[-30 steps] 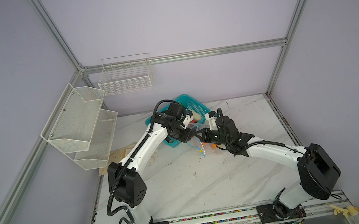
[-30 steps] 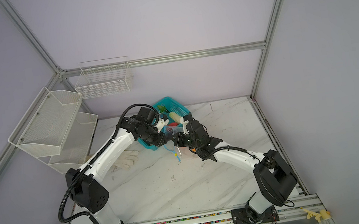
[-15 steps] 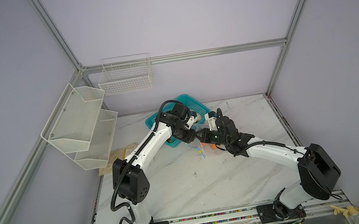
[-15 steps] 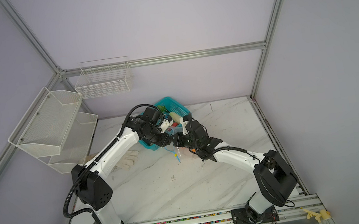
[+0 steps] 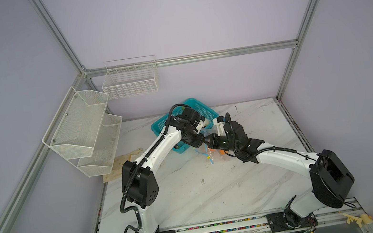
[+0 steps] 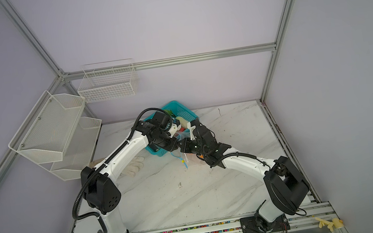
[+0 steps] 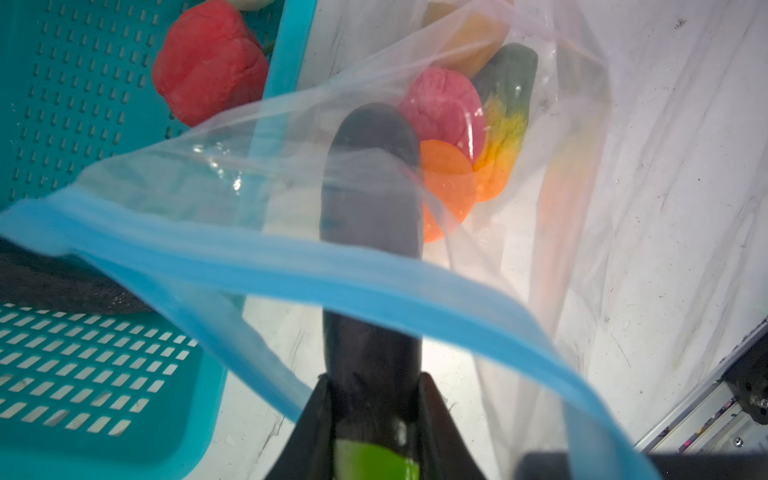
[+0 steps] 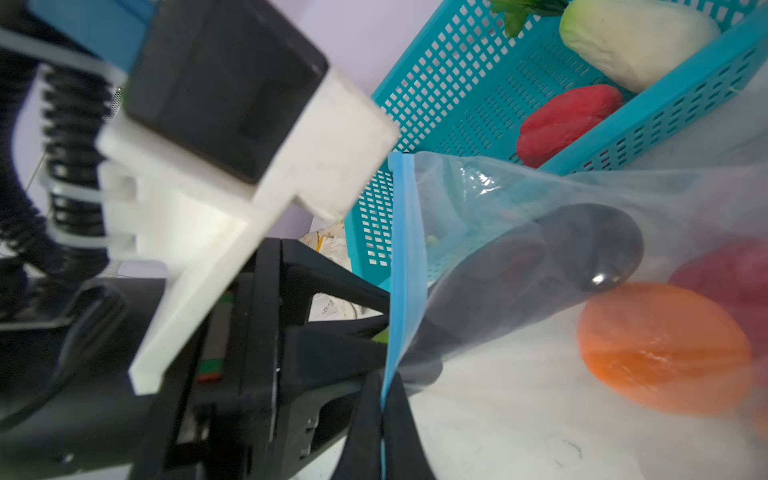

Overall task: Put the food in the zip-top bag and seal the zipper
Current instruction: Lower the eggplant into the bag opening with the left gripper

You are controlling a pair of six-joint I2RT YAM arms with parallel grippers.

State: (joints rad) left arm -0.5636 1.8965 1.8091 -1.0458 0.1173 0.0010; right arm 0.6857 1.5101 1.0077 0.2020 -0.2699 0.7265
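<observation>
Loading step: left gripper (image 7: 374,390) clamped on the eggplant (image 7: 370,199), nose-first inside the zip-top bag (image 7: 291,137) just beside the teal basket (image 7: 83,83), right gripper (image 8: 384,392) pinching the zipper (image 8: 405,249) strip to hold the mouth up; next calls for releasing deeper inside.

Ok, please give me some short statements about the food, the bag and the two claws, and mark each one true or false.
1. The left claw holds the dark eggplant, whose tip is past the blue zipper and inside the bag. True.
2. The right claw is open and touches nothing. False: it is shut on the zipper edge of the bag.
3. The red piece lies inside the bag. False: it lies in the teal basket, near the white cabbage.
4. The orange is inside the bag. True.
</observation>
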